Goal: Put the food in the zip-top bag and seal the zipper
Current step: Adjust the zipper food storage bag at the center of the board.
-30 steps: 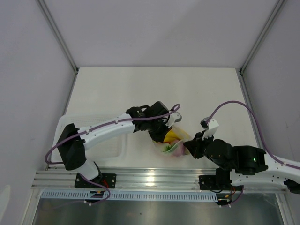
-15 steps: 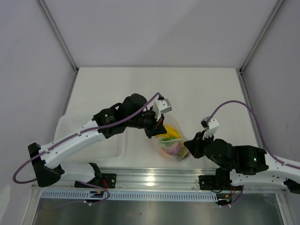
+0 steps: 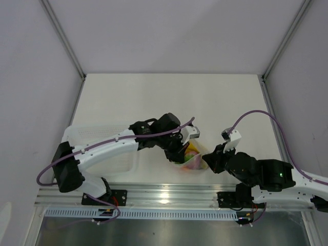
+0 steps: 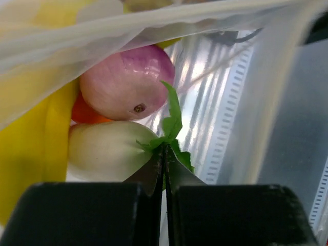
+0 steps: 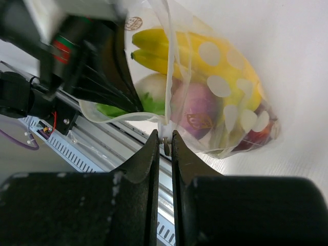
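Note:
The zip-top bag lies near the table's front edge between both arms. It holds the food: two yellow bananas, a purple round one, a red apple, an orange one and a white radish. My left gripper is shut, its tips inside the bag's mouth against the radish's green leaves. My right gripper is shut on the bag's mouth edge, at the end of the zipper. The mouth gapes open around the left fingers.
A shallow translucent white tray sits at the left under the left arm. The metal rail runs along the front edge just below the bag. Grey walls enclose the white table on three sides.
The left arm drew its shut gripper back and up from the bag, then brought it forward and down into the mouth again. The right gripper kept its hold; the bag shifted a little.

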Controlling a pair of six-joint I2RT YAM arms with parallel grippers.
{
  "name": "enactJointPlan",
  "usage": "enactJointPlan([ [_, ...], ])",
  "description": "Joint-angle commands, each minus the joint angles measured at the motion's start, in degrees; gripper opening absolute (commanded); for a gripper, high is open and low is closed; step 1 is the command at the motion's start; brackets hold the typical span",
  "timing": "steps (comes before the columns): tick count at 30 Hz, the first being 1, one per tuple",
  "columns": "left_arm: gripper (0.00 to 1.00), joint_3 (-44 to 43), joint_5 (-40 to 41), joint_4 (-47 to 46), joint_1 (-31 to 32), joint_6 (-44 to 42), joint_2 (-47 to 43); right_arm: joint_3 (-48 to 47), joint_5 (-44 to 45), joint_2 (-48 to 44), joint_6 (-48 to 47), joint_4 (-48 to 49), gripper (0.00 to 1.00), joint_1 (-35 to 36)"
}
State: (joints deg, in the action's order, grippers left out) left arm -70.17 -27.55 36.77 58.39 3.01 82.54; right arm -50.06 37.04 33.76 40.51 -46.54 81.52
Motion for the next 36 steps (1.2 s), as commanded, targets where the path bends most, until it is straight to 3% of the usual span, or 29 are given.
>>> enactJointPlan([
  [1,0.01,-1.11,1.97,2.51,0.94,-1.07,4.54,-1.79,2.08,-1.41,0.80,1.89,0.00,0.05],
  [10,0.01,-4.34,9.69,3.47,0.85,-0.28,8.60,-1.27,1.55,-1.59,1.67,1.63,0.00,0.05],
  [17,0.02,-6.38,15.93,1.37,0.85,0.16,0.35,-1.26,0.93,-1.85,1.76,1.37,0.00,-0.04],
  [18,0.07,-6.12,16.91,-0.54,0.85,0.16,-2.79,-1.26,0.76,-1.85,1.50,1.37,0.00,0.05],
  [20,0.28,-4.19,19.71,-2.75,0.85,-0.89,-6.15,-1.53,0.41,-1.77,1.06,1.11,0.00,0.05],
  [21,0.49,-3.49,20.77,-5.81,0.85,-1.33,-9.82,-1.70,0.23,-1.77,0.54,0.76,0.00,-0.04],
  [25,0.82,3.96,22.81,-16.34,0.85,-4.92,-18.96,-2.58,-0.47,-2.20,-0.69,-0.21,0.00,0.05],
  [27,0.93,6.52,18.27,-20.93,0.85,-7.21,-21.88,-3.02,-1.26,-2.64,-1.66,-0.13,0.00,0.05],
  [31,0.98,11.62,4.11,-33.04,1.02,-16.00,-26.28,-4.25,-5.21,-2.38,-5.70,1.28,0.00,0.05],
  [36,0.99,10.41,-7.32,-35.99,1.55,-21.37,-23.23,-5.83,-11.36,-1.50,-9.66,2.16,0.00,0.05],
])
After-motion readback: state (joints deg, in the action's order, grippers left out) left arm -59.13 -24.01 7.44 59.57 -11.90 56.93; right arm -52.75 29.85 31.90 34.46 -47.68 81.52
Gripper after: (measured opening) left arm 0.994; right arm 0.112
